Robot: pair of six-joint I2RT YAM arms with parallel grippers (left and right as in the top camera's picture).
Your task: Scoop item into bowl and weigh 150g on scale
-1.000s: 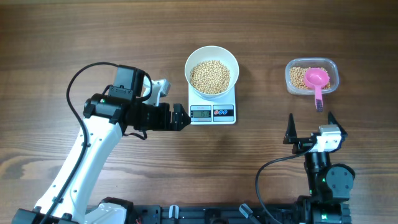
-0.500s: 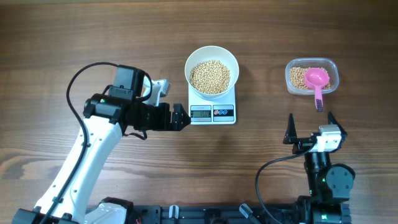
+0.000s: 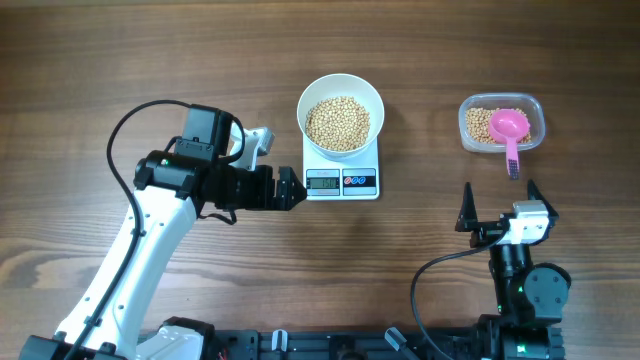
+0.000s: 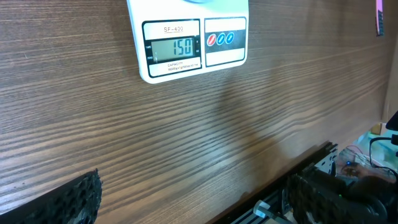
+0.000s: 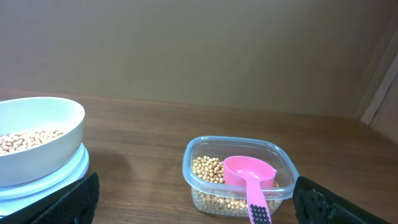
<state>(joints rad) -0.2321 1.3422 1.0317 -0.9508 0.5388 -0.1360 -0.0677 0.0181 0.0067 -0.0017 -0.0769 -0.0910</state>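
The white bowl (image 3: 340,103) holds tan beans (image 3: 337,123) and sits on the white scale (image 3: 342,180); the scale's display (image 4: 173,48) reads 150 in the left wrist view. My left gripper (image 3: 292,189) is open, empty, just left of the scale's front. My right gripper (image 3: 497,205) is open and empty near the front right, facing the clear container (image 3: 501,123) of beans (image 5: 208,170). A pink scoop (image 3: 508,128) rests in that container, its handle (image 5: 258,208) hanging over the rim. The bowl (image 5: 37,140) also shows at the left of the right wrist view.
The wooden table (image 3: 150,60) carries only the scale with bowl and the clear container. The left arm (image 3: 150,240) stretches from the front left toward the scale. The table's front edge (image 4: 298,165) with arm bases lies well in front of the left gripper.
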